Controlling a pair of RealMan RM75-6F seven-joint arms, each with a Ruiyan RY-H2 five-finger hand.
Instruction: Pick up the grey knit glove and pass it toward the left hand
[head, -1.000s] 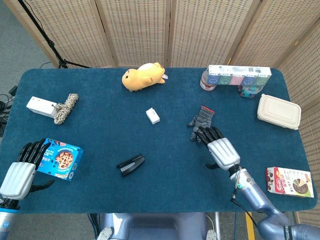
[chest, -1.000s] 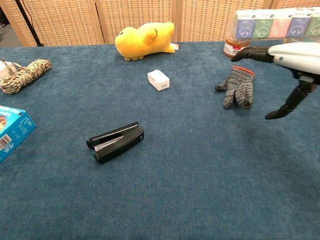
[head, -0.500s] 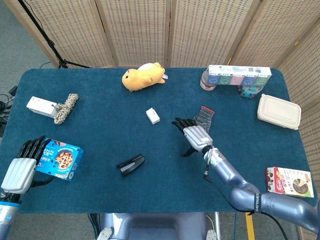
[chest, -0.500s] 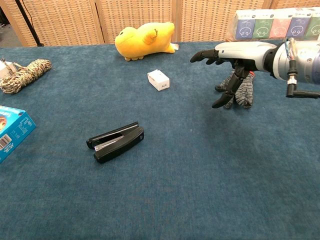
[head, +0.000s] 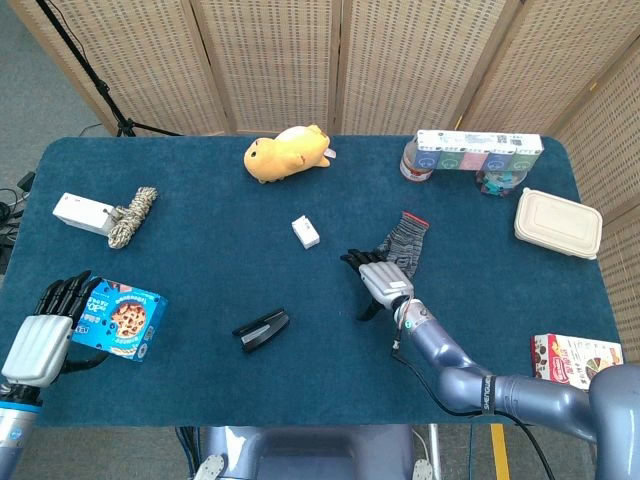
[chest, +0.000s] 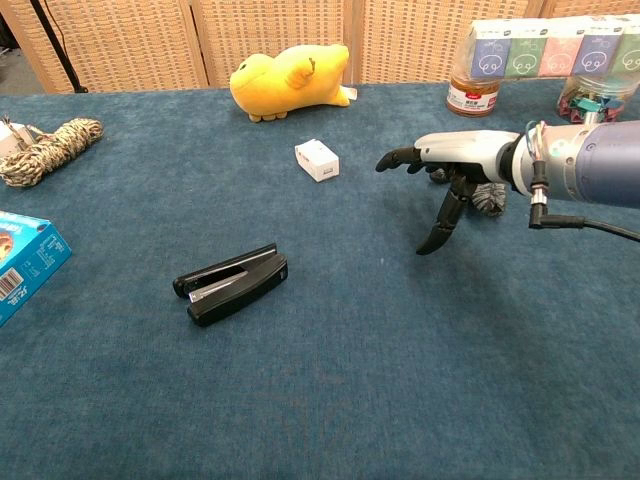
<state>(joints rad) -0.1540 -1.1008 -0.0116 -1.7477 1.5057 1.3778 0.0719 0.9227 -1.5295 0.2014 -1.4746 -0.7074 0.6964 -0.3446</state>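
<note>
The grey knit glove (head: 403, 239) with a red cuff edge lies flat on the blue table, right of centre. In the chest view only a bit of the glove (chest: 490, 200) shows behind the right hand. My right hand (head: 375, 279) hovers just left of and nearer than the glove, fingers spread, thumb pointing down, holding nothing. The chest view shows that right hand (chest: 445, 160) above the cloth with its fingers pointing left. My left hand (head: 44, 330) is at the near left edge beside a blue cookie box (head: 125, 318), fingers extended and empty.
A black stapler (head: 262, 328) lies near the front centre and a small white box (head: 306, 231) at mid-table. A yellow plush (head: 288, 153), rope (head: 133, 215), tissue pack (head: 478, 142), jar (head: 415, 165), lidded food container (head: 557, 222) and chocolate box (head: 580, 362) ring the table.
My right hand has swung left from in front of the glove toward the table's centre and dropped lower. The glove lies where it was. The left hand barely shifted.
</note>
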